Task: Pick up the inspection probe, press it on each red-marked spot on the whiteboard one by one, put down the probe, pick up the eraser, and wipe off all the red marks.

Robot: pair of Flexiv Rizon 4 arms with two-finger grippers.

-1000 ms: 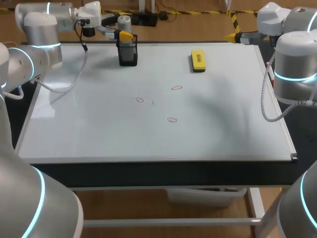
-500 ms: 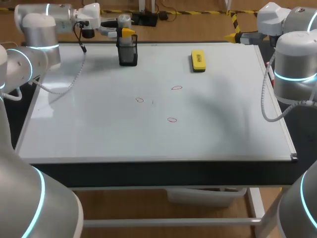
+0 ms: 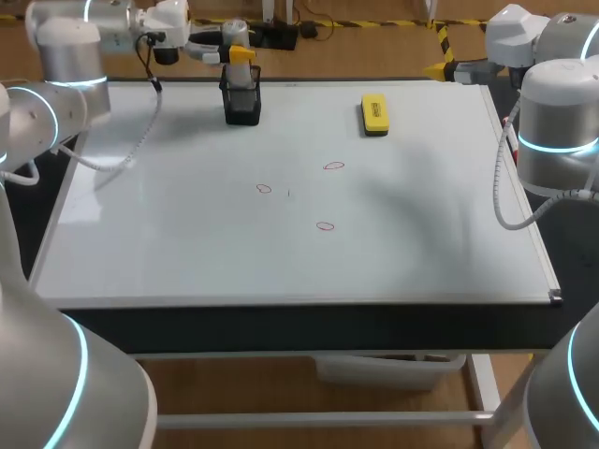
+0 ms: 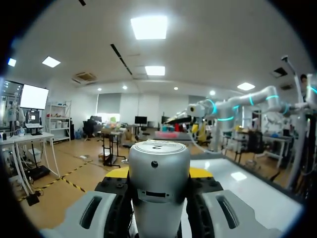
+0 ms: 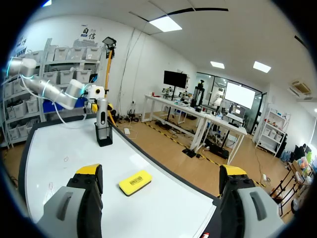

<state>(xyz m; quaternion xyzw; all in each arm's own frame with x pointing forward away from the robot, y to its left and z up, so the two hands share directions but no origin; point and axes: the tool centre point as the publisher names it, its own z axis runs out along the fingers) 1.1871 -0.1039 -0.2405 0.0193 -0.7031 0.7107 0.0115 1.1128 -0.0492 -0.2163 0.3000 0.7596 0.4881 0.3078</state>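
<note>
The silver cylindrical probe [image 4: 158,183] stands upright between my left gripper's [image 4: 159,174] fingers, which are shut on it. In the head view this gripper [image 3: 238,54] holds the probe [image 3: 234,34] over the black holder [image 3: 241,98] at the whiteboard's far left; the probe's lower end is hidden by the holder. Three small red marks [image 3: 334,166], [image 3: 264,188], [image 3: 325,225] lie mid-board. The yellow eraser [image 3: 374,113] rests flat at the far middle. My right gripper [image 5: 161,198] hangs open above the far right edge, with the eraser [image 5: 134,182] ahead of it.
The whiteboard [image 3: 187,253] covers most of the tabletop. My right arm [image 3: 557,122] stands along the right side, its gripper [image 3: 440,67] beyond the board's far right corner. A faint dark dot [image 3: 288,194] sits between the red marks.
My left gripper has closed on the probe in the holder and risen slightly with it. The right arm has not moved.
</note>
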